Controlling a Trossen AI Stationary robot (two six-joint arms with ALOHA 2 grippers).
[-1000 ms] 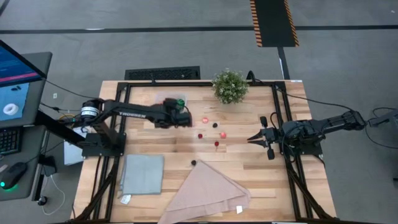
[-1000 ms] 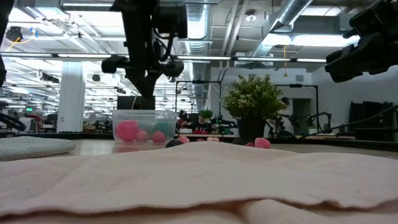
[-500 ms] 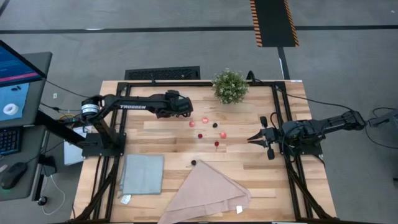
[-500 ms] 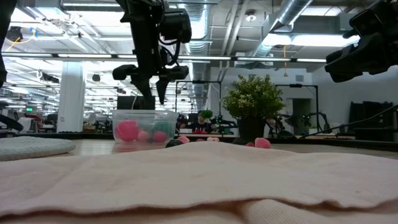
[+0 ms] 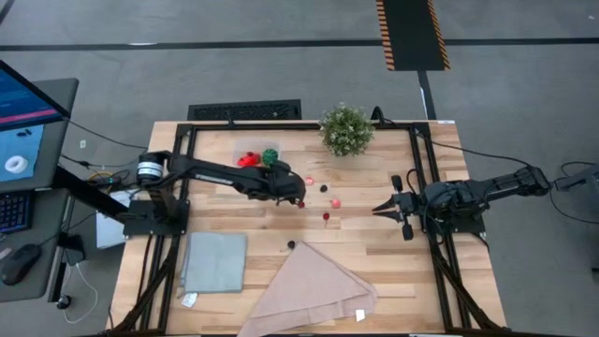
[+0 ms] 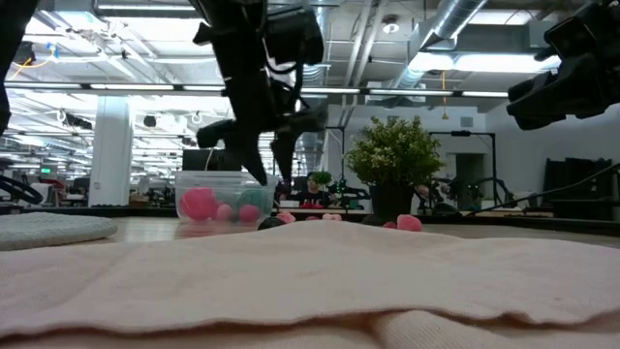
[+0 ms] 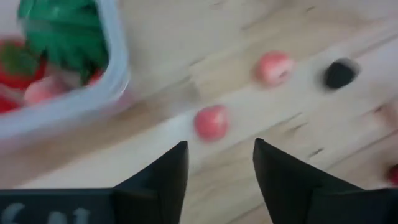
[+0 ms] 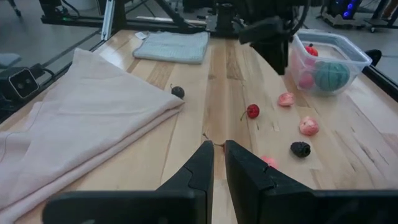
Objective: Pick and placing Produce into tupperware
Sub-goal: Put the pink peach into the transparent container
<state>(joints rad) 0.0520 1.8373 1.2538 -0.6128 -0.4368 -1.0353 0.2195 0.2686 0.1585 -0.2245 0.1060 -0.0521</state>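
**One more piece lined up**

Spread and empty, the left gripper [image 7: 216, 163] jaws have swung off the tupperware [image 5: 255, 156] to a pink piece [image 7: 211, 122] on the bench [image 5: 374, 248]; right gripper [image 8: 217, 158] parked, slightly open.

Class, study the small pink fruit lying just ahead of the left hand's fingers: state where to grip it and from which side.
Grip the pink fruit across its round middle, coming straight down with the left hand, fingers open. It is small, rounded and lies alone on bare wood, clear of the tupperware, so both sides are free.
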